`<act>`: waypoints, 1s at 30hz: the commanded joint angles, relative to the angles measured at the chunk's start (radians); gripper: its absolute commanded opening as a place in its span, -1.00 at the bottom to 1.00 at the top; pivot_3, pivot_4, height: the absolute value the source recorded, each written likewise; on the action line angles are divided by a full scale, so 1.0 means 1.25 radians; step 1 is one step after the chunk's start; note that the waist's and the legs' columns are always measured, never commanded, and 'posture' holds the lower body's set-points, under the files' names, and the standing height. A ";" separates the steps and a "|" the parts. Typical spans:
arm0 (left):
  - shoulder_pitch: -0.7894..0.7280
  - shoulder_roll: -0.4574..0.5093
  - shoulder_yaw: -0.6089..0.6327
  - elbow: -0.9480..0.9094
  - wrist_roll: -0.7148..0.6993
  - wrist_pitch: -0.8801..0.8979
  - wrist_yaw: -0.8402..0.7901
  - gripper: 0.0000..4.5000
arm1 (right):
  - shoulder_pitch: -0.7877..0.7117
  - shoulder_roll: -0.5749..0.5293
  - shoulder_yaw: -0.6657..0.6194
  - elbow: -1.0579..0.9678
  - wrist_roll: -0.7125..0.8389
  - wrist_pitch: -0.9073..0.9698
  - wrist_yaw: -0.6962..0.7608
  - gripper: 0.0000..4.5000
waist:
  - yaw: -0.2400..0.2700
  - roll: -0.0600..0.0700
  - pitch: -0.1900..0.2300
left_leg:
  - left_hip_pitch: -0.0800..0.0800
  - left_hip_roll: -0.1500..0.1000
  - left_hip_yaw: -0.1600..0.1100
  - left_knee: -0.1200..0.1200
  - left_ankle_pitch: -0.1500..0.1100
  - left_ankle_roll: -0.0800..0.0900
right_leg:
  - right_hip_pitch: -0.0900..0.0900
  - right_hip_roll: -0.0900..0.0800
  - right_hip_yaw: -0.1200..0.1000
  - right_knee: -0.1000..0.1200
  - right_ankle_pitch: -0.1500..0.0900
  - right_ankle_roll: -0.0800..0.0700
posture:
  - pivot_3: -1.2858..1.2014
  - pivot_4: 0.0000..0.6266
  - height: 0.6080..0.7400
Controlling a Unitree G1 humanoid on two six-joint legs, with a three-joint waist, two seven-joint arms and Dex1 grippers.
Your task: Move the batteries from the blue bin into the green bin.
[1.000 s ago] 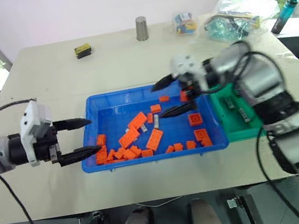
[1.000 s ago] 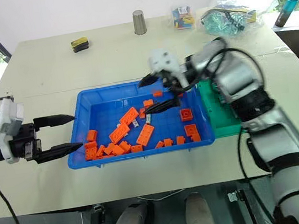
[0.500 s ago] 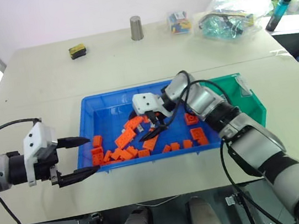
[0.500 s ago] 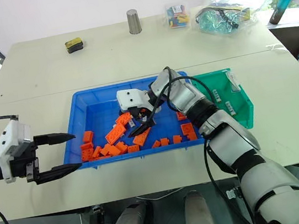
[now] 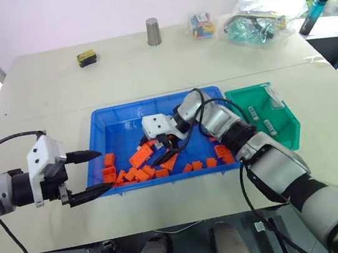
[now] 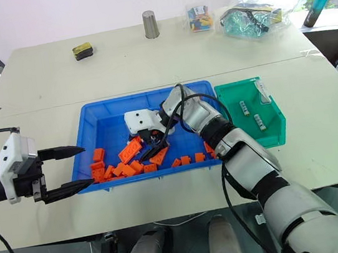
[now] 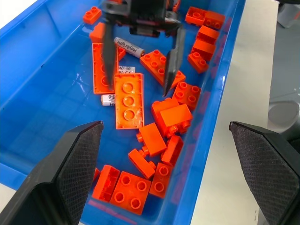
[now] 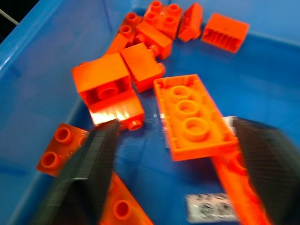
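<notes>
The large shallow bright-blue plastic bin (image 5: 113,125) is being carried by the pale worktop (image 5: 56,85), with the smaller deep green plastic bin (image 5: 285,124) set just beside it on the robot's right. Inside the blue bin, small silver-grey cylindrical batteries (image 7: 127,46) are being kept among scattered orange toy building bricks (image 7: 128,100); two more batteries are lying in the green bin. The right gripper (image 7: 139,70) is being held low inside the blue bin, its jaws parted to either side of a long orange brick, with nothing seen gripped. The left gripper (image 5: 89,174) is being held over the worktop just outside the blue bin's left wall, its jaws spread wide and holding nothing.
</notes>
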State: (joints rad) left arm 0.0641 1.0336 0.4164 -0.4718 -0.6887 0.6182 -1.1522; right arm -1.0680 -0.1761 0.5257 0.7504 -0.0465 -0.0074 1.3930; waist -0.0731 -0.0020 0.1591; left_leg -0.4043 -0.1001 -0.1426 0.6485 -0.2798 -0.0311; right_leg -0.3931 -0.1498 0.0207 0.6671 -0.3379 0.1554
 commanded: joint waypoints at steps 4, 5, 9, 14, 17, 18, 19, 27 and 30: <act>-0.023 0.000 0.006 -0.002 -0.004 -0.016 0.004 1.00 | -0.009 0.019 -0.039 -0.037 0.018 0.023 0.000 -0.47 | 0.000 0.000 0.000 | 0.000 0.000 0.000 0.000 0.000 0.000 | 0.000 0.000 0.000 0.000 0.000 0.000 | 0.03 -0.52 0.80; -0.026 0.000 0.005 0.000 -0.002 -0.017 0.004 1.00 | -0.011 0.024 -0.045 -0.039 0.022 0.031 -0.001 -0.47 | 0.000 0.000 0.000 | 0.000 0.000 0.000 0.000 0.000 0.000 | 0.000 0.000 0.000 0.000 0.000 0.000 | 0.03 -0.52 0.80; -0.034 -0.001 -0.003 0.005 0.001 -0.020 0.004 1.00 | -0.030 0.066 -0.071 -0.039 0.033 0.064 -0.036 -0.47 | -0.002 0.000 0.000 | 0.000 0.000 0.000 0.000 0.000 0.000 | 0.000 0.000 0.000 0.000 0.000 0.000 | 0.03 -0.52 0.80; -0.041 -0.007 -0.014 0.005 0.002 -0.026 0.010 1.00 | -0.073 0.143 -0.094 0.051 -0.005 0.028 -0.193 -0.47 | -0.011 0.000 0.000 | 0.000 0.000 0.000 -0.001 0.000 0.000 | -0.001 0.000 0.000 0.002 0.000 0.000 | 0.03 -0.52 0.80; -0.046 -0.013 -0.019 0.002 0.004 -0.027 0.017 1.00 | -0.112 0.177 -0.100 0.147 -0.037 0.004 -0.293 -0.47 | -0.018 0.000 0.000 | 0.000 0.000 -0.001 -0.001 0.000 -0.001 | -0.001 0.000 0.000 0.003 0.000 0.000 | 0.03 -0.52 0.80; -0.047 -0.014 -0.020 0.002 0.003 -0.027 0.020 1.00 | -0.122 0.184 -0.103 0.173 -0.043 -0.002 -0.311 -0.26 | -0.018 0.000 0.000 | 0.000 0.000 -0.001 -0.001 0.000 -0.001 | -0.001 0.000 -0.001 0.003 0.000 0.000 | 0.03 -0.52 0.80; -0.049 -0.015 -0.021 0.001 0.002 -0.027 0.022 1.00 | -0.131 0.188 -0.105 0.192 -0.049 -0.009 -0.326 -0.02 | -0.018 0.000 0.000 | 0.000 0.000 -0.001 -0.001 0.000 -0.001 | -0.001 0.000 -0.001 0.003 0.000 0.000 | 0.03 -0.52 0.80; -0.071 -0.030 -0.026 0.008 -0.025 -0.010 0.035 1.00 | -0.107 0.163 -0.130 0.045 -0.026 0.167 -0.302 0.83 | -0.026 0.000 0.000 | 0.000 0.000 -0.002 -0.001 0.001 -0.001 | -0.002 0.000 -0.001 0.003 0.000 0.000 | 0.03 -0.52 0.80; -0.088 -0.028 -0.032 0.044 -0.020 -0.017 0.024 1.00 | -0.013 0.105 -0.146 -0.270 0.048 0.502 -0.252 0.83 | -0.021 0.000 0.000 | 0.000 0.000 -0.002 -0.001 0.001 -0.001 | -0.002 0.000 -0.001 0.004 0.000 0.000 | 0.03 -0.52 0.80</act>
State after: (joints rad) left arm -0.0395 0.9962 0.3654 -0.4334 -0.7074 0.6052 -1.1128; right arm -1.1031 -0.0309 0.3665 0.5908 -0.0423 0.4411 1.0490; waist -0.0994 -0.0024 0.1587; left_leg -0.4054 -0.1000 -0.1447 0.6481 -0.2792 -0.0322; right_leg -0.3958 -0.1497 0.0196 0.6729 -0.3377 0.1550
